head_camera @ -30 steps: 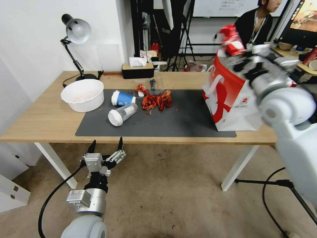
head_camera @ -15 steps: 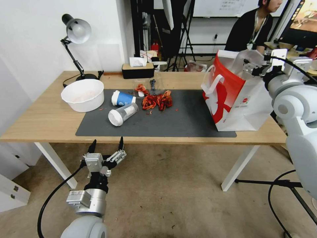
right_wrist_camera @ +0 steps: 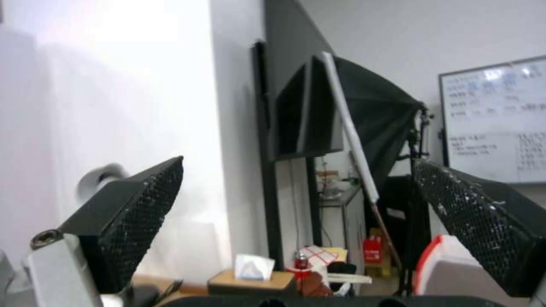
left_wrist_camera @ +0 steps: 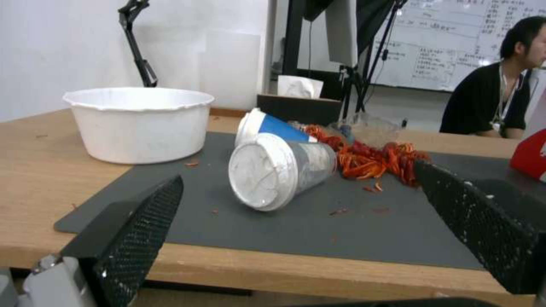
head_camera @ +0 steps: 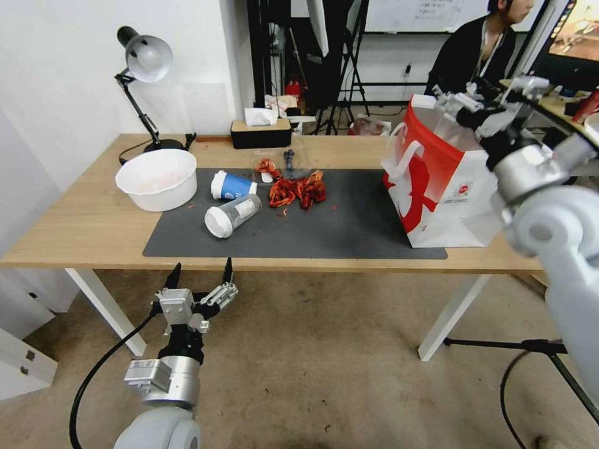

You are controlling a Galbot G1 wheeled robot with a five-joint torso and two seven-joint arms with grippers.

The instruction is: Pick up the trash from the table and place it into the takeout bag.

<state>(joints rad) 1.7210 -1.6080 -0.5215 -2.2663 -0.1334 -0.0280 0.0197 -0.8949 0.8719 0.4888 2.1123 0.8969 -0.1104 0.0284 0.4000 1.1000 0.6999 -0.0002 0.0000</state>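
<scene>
My right tool (head_camera: 480, 100) is up above the open top of the takeout bag (head_camera: 446, 193), fingers spread wide and holding nothing; in the right wrist view the two black fingers (right_wrist_camera: 136, 213) stand far apart with the room's wall and a whiteboard between them. The bag stands upright at the desk's right end, its base half on the dark grey mat (head_camera: 349, 231).

My left tool (head_camera: 199, 284) is low, in front of the desk's (head_camera: 75, 237) near edge and a little above its height, fingers wide open and empty, pointing towards the mat.

On the mat, a clear white-lidded cup (head_camera: 232, 215) lies on its side towards the mat's left part, lid facing the near edge. Just behind it a blue paper cup (head_camera: 232, 186) also lies on its side. To their right is a heap of red scraps (head_camera: 296, 190), and behind that, at the mat's far edge, a clear domed plastic bowl (head_camera: 284, 163). A white bowl (head_camera: 156, 179) sits upright on the bare wood off the mat's left edge.
</scene>
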